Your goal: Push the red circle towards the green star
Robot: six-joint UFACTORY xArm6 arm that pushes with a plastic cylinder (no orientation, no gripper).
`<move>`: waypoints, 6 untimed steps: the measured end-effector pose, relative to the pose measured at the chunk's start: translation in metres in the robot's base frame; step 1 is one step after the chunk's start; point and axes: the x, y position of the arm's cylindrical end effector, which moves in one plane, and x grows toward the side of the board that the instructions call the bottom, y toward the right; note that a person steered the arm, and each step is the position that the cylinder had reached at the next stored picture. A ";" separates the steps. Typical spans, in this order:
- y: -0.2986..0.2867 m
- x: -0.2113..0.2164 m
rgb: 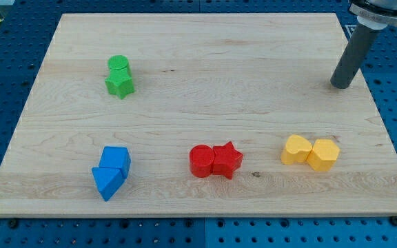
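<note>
Bright even light, sharp, soft shadows

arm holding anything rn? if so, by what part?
Nothing is held. My tip rests on the bare board near the view's top right, touching no block, far from the red circle and green star.

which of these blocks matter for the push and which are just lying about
For the job: red circle, green star, my tip, far off at the view's top right.

Lying about: red star touching the red circle, green circle, two blue blocks, two yellow blocks.
</note>
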 end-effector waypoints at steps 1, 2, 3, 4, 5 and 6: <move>0.000 0.003; 0.004 0.021; 0.004 0.048; 0.004 0.085; 0.004 0.131; 0.000 0.178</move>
